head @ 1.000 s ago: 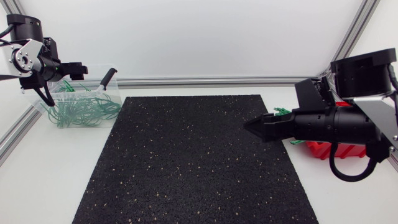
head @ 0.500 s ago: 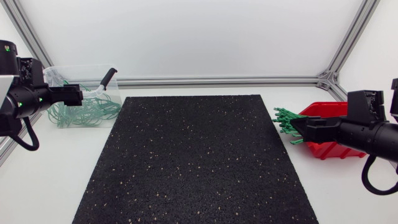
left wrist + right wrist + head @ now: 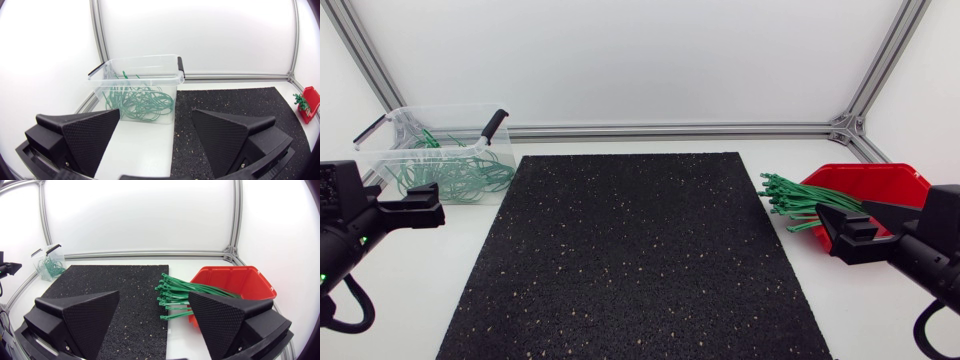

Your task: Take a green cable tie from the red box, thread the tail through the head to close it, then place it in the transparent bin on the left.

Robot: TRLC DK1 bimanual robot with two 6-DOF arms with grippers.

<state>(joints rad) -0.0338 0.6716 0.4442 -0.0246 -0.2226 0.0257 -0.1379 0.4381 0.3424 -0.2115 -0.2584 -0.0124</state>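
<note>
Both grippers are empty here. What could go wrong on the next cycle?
1. The green cable ties fan out of the red box in a crowded bundle, so the open right gripper may pinch several or drag others onto the table.
2. The transparent bin already holds a tangle of closed loops; a new tie could catch on them or the rim.

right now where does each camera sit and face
Head view: above the table, looking down on the black mat; left gripper and right gripper show.
Left wrist view: on the left arm, facing the transparent bin; own open fingers show.
Right wrist view: on the right arm, facing the red box; own open fingers show.
All share mat, bin, box.
</note>
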